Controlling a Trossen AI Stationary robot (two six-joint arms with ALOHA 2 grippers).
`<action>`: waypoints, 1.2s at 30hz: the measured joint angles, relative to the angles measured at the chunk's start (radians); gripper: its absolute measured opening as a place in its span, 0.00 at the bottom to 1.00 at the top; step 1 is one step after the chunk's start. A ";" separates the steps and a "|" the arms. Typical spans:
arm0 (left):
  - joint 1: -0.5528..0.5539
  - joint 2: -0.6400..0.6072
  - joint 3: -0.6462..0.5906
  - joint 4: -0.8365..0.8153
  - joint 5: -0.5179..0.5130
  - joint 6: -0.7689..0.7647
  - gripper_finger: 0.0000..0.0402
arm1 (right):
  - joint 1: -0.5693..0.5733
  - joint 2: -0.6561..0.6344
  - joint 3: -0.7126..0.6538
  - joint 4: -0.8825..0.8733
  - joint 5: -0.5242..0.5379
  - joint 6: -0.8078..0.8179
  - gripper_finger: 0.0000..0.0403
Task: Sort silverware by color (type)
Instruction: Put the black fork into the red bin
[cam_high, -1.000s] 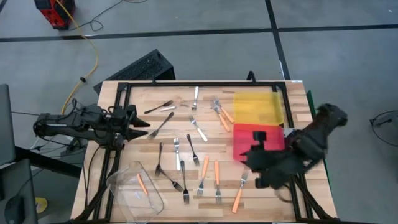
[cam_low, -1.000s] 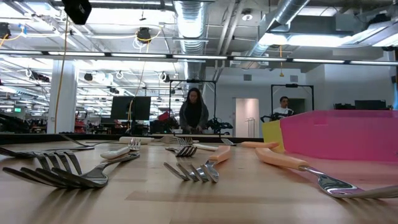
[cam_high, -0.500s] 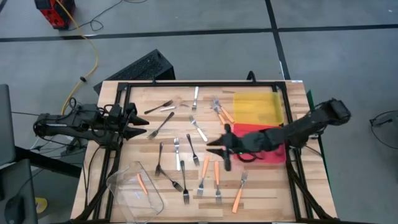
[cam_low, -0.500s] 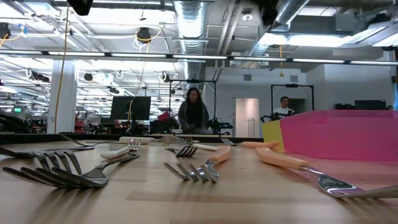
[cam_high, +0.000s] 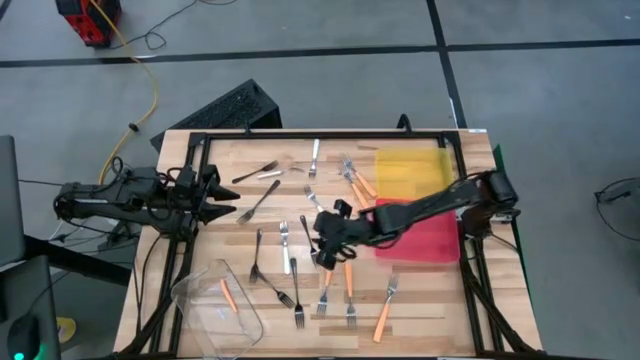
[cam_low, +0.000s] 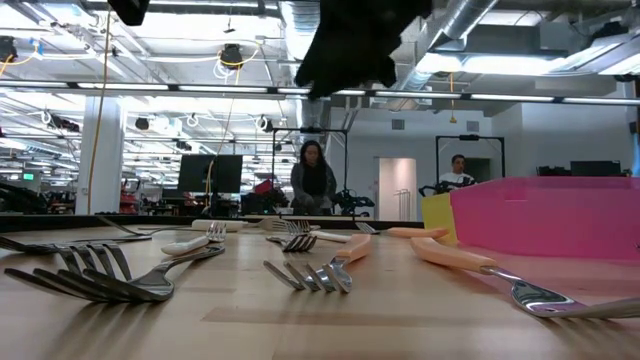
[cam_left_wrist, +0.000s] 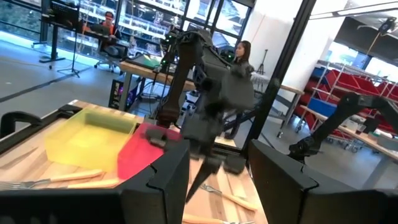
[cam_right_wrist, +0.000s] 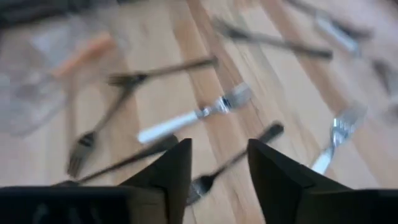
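Moved leftward since earlier, the right hand (cam_high: 325, 240), fingers apart, is held over slim forks (cam_high: 308, 238) at table (cam_high: 420, 310) centre; left hand (cam_high: 225, 212), parked mid-left, is part open

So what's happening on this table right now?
A two-arm robot is sorting forks that lie scattered on a wooden table. The right gripper is stretched out over the middle of the table, fingers open and empty, above a white-handled fork and some dark forks. The left gripper waits at the table's left edge. The yellow tray and red tray look empty; one orange-handled fork lies in the clear tub.
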 joint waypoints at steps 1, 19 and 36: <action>0.000 0.000 0.000 0.000 0.000 0.002 0.38 | -0.004 0.030 0.024 -0.025 0.001 0.031 0.51; 0.000 0.000 0.000 -0.010 -0.048 0.010 0.38 | -0.027 0.279 0.098 0.022 0.116 0.242 0.55; 0.000 0.002 -0.001 -0.063 -0.110 0.000 0.38 | 0.034 0.395 0.102 0.126 0.264 0.296 0.55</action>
